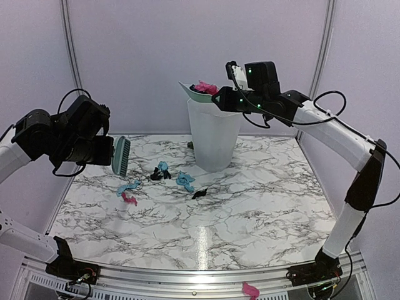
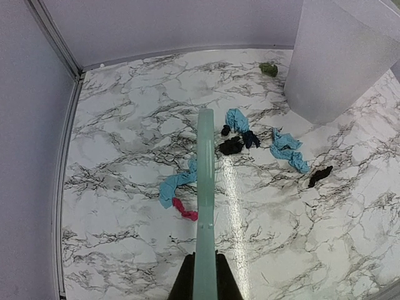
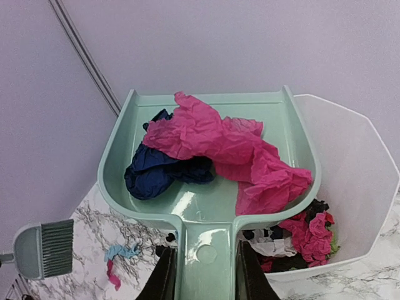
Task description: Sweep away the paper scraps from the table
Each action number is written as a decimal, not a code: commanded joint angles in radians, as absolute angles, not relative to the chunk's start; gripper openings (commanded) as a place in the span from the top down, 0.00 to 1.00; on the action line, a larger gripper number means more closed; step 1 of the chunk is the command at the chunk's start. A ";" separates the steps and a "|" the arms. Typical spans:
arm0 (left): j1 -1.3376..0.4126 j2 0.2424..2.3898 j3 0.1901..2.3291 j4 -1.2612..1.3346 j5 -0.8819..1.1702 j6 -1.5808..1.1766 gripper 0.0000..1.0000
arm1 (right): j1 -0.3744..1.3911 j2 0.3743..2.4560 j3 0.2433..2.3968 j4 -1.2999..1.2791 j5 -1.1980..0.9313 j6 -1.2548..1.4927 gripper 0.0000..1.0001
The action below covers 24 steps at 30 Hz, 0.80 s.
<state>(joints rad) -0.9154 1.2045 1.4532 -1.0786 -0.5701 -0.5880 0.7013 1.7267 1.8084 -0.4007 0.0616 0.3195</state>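
Several paper scraps lie on the marble table (image 1: 250, 212): a light blue one (image 1: 128, 187) with a pink one (image 1: 129, 199), a blue and dark cluster (image 1: 161, 170), a blue one (image 1: 185, 181) and a dark one (image 1: 200, 194). They also show in the left wrist view (image 2: 177, 185). My left gripper (image 2: 205, 275) is shut on the mint-green brush (image 1: 120, 155), held above the table's left. My right gripper (image 3: 205, 275) is shut on the mint-green dustpan (image 3: 206, 206), held over the white bin (image 1: 214, 134). The pan holds a pink scrap (image 3: 225, 150) and a navy scrap (image 3: 153, 169).
The white bin (image 3: 369, 187) stands at the table's back centre and holds more pink, dark and white scraps. A small green bit (image 2: 269, 69) lies behind the bin's left. A pink scrap (image 1: 250, 290) lies on the front rail. Walls close the back and sides.
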 commanded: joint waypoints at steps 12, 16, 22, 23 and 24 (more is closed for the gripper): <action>-0.910 1.193 1.450 -1.086 -0.531 -0.633 1.00 | 0.567 1.691 1.755 -0.152 -0.265 0.864 1.00; -0.910 1.208 1.451 -1.055 -0.457 -0.600 1.00 | 0.547 1.677 1.727 -0.094 -0.307 0.960 1.00; -0.912 1.220 1.450 -0.960 -0.275 -0.554 1.00 | 0.517 1.652 1.639 0.071 -0.378 1.179 1.00; -0.912 1.221 1.448 -0.937 -0.233 -0.545 1.00 | 0.511 1.648 1.627 0.086 -0.384 1.218 1.00; -0.911 1.222 1.444 -0.914 -0.182 -0.538 1.00 | 0.507 1.646 1.619 0.100 -0.391 1.262 1.00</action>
